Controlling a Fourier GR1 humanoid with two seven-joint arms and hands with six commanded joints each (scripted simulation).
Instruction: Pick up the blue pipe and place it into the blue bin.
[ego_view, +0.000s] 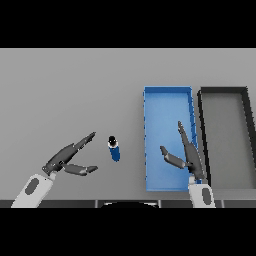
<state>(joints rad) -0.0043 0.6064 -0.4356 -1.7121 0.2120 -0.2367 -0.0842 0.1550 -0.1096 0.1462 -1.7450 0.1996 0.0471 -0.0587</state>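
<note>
In the head view, you are looking down at a grey table (65, 90) with the blue pipe (114, 148) lying free on it, a short blue cylinder with a dark cap at its far end, sitting between your two hands. Nothing is touching it. The blue bin (168, 92) is standing just to the right of the pipe, a long open tray, and a dark grey bin (223, 91) is sitting right beside that one on its far right.

Your left hand (67, 160) is hovering near the pipe on its left side, fingers straight and spread apart from the thumb, holding nothing; the fingertips are pointing toward the pipe but are stopping short of it. Your right hand (186, 152) is hanging over the near part of the blue bin, also spread wide and carrying nothing, fingers stretched out toward the far end of the tray.

By the look of it, you are working on the reach, with the grasp not yet made. The next move is calling for you to bring the left hand in until the pipe lies between fingers and thumb, then to curl round its blue body. The right hand is covering part of the bin, so you are probably wanting it drawn aside before the drop.
</note>
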